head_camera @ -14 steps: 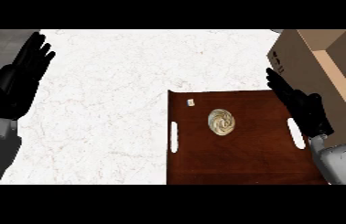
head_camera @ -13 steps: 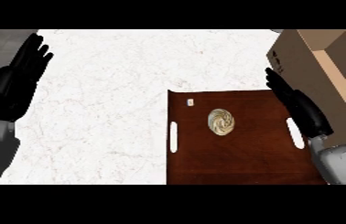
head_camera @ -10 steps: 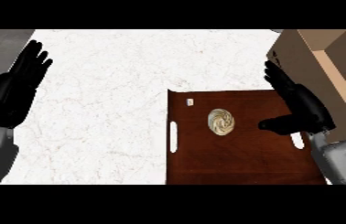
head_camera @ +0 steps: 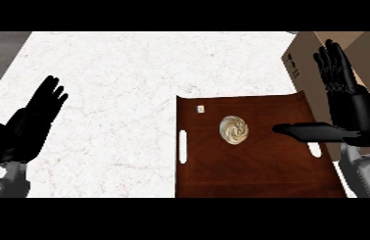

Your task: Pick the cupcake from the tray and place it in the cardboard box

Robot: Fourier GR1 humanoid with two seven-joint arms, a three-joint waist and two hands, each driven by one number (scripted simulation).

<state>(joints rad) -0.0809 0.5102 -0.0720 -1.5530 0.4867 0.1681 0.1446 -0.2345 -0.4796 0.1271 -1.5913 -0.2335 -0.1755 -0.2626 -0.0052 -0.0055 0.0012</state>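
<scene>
Your right hand [head_camera: 339,111] now sits higher at frame right, fingers spread, thumb aimed at the cupcake [head_camera: 234,129] on the tray [head_camera: 253,170], readying a grasp.

tray [head_camera: 253,170]: dark polished wood | counter [head_camera: 137,82]: white veined marble, smooth | box [head_camera: 307,53]: matt brown cardboard

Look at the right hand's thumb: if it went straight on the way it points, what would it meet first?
Probably the cupcake. The right hand's thumb points left over the tray, roughly level with it, though its height above the tray is unclear.
</scene>
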